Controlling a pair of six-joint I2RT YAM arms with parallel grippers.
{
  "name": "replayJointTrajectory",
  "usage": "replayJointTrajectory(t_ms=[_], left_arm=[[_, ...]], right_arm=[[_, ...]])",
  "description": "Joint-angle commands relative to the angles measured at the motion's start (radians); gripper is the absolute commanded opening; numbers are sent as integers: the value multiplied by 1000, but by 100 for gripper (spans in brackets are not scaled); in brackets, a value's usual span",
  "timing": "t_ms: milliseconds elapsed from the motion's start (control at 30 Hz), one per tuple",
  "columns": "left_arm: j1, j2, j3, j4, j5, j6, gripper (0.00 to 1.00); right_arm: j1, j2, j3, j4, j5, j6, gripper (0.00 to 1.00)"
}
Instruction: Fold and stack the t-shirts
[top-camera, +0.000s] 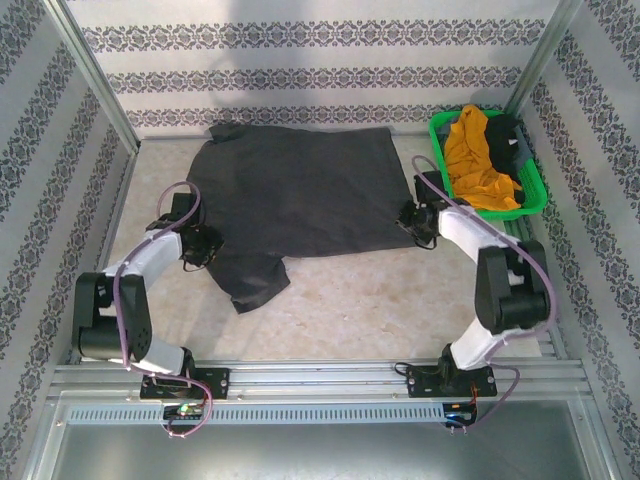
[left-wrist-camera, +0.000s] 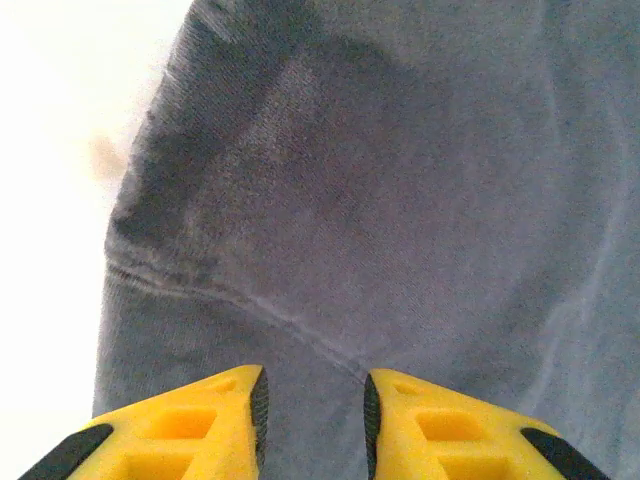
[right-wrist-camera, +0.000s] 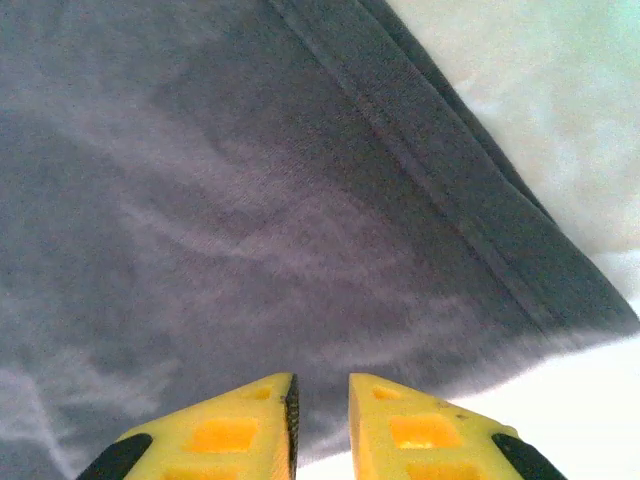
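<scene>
Wallpaper (top-camera: 300, 70) in floral stripes surrounds a pale marbled counter (top-camera: 350, 300). A charcoal t-shirt (top-camera: 300, 190) lies spread flat on it. In the far right corner a green basket (top-camera: 497, 213) holds an orange t-shirt (top-camera: 470, 150) and a black t-shirt (top-camera: 503, 135). The left gripper (left-wrist-camera: 315, 400) and right gripper (right-wrist-camera: 320, 400) hang over the charcoal t-shirt's edges, jaws slightly parted and empty.

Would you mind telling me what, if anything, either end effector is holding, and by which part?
Nothing appears held: the left end effector and right end effector have jaws slightly apart over the charcoal t-shirt, no cloth pinched between.
</scene>
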Motion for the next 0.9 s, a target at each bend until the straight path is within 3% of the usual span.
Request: replayJointTrajectory(t_ms=[0,133,300,667,867], left_arm=[[-8,55,51,64,9,-17,32],[-5,133,69,54,-6,-13,31],[2,160,37,17,-34,0,31],[53,32,-122,-81,-5,63,32],[65,-118,-291,-106,32,-20,31]], right_arm=[[0,86,114,-60,-19,10,22],[-1,222,253,-229,3,-12,24],[-13,313,307,-365,-21,-44,28],[-17,238,172,-426,-37,-83,30],[6,144,46,-411,-51,-83,30]])
